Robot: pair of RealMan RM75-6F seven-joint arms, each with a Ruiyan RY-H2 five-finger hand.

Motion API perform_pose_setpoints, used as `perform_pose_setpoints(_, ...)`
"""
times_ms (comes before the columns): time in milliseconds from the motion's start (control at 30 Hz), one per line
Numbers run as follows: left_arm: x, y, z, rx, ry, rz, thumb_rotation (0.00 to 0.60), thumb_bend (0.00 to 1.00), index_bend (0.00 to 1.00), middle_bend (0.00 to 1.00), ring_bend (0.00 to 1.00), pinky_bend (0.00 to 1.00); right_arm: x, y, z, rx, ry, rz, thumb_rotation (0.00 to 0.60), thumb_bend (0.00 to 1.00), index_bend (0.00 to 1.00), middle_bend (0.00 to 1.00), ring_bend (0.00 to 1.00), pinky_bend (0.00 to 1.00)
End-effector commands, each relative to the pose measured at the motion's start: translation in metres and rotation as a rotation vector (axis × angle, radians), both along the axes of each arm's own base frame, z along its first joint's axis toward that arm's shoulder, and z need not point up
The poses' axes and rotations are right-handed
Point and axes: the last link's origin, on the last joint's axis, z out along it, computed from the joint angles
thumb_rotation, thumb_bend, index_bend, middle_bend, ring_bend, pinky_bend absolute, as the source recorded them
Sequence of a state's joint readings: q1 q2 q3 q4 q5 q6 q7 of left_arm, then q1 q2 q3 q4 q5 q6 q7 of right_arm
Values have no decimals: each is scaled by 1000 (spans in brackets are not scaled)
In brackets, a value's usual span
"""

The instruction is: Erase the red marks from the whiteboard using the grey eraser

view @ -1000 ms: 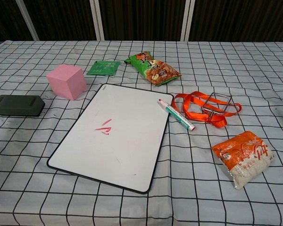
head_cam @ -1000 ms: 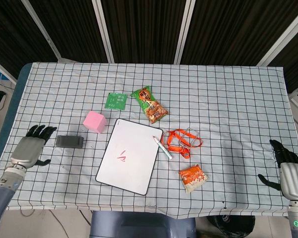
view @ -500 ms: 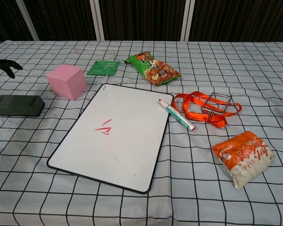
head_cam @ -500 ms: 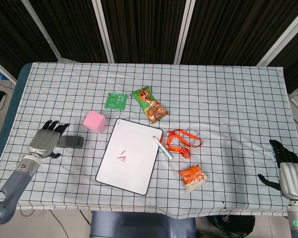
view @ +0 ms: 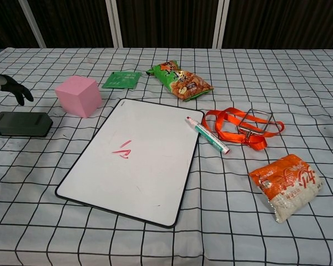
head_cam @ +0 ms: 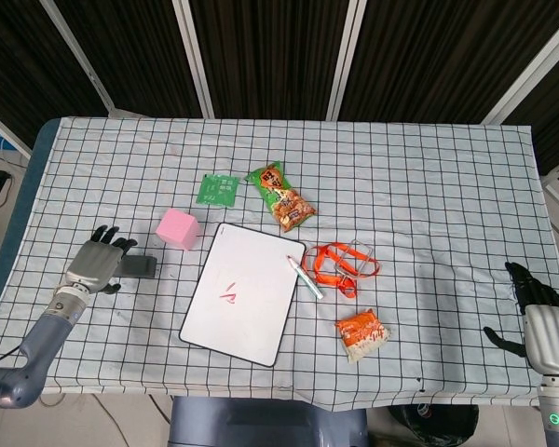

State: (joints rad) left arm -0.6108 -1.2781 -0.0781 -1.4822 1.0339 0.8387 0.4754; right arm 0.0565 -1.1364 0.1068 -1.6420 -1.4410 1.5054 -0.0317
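Observation:
The grey eraser lies flat on the cloth left of the whiteboard; its left end is hidden under my left hand. That hand hovers over the eraser with fingers spread and holds nothing. Small red marks sit on the board's left half, also plain in the chest view as red marks on the whiteboard. My right hand rests off the table's near right corner, fingers apart and empty.
A pink cube stands between eraser and board. A marker lies on the board's right edge beside an orange lanyard. A green packet, a snack bag and an orange packet lie around.
My left hand has moved right and forward, from beside the eraser to over its left end. The right hand, eraser and board have not moved.

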Motion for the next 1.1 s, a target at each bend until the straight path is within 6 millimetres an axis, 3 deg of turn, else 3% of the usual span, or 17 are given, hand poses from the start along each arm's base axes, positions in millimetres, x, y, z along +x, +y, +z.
perform_pose_setpoints(33, -2, 1, -1, 5, 5, 2, 600, 169, 203, 233, 0, 0, 0, 0, 0, -1, -1, 0, 600, 212, 7, 124, 206, 224)
perform_pose_setpoints(1100, -10, 13, -9, 12, 30, -29, 600, 211, 329, 341, 0, 0, -1, -1, -1, -3, 2, -13, 600, 214, 7, 125, 206, 224)
